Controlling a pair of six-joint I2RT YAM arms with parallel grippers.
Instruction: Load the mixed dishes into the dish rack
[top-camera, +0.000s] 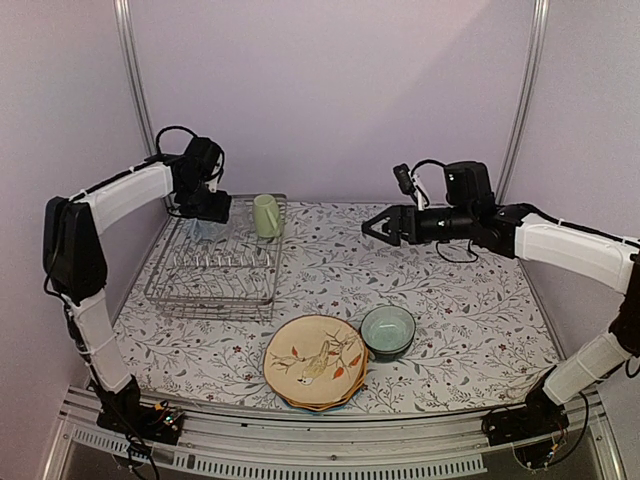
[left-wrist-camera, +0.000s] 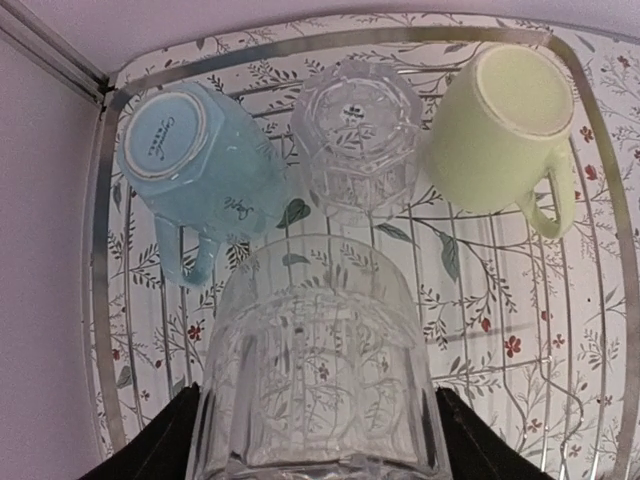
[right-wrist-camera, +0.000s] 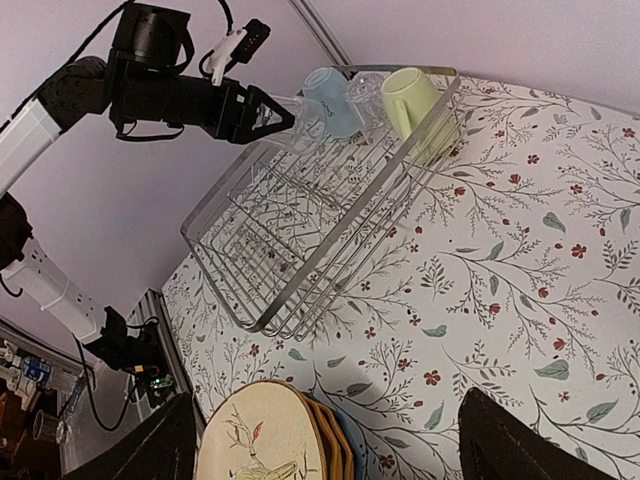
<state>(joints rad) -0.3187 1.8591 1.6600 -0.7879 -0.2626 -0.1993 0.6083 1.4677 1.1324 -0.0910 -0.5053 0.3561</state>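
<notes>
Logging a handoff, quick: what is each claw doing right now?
Left claw: closed on a clear ribbed glass tumbler.
Right claw: open, holding nothing.

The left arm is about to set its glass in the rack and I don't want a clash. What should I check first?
1. Grip: the left hand has the held glass between both fingers: ok.
2. Landing spot: the dish rack shows bare wires on the near side of its row of cups: ok.
3. Gap from the held glass to the light blue mug, racked glass and pale yellow-green mug: cannot tell.
4. The right hand is open, empty and over the table, apart from the rack: ok.
5. The plate stack and teal bowl sit at the near edge, out of the path: ok.
</notes>
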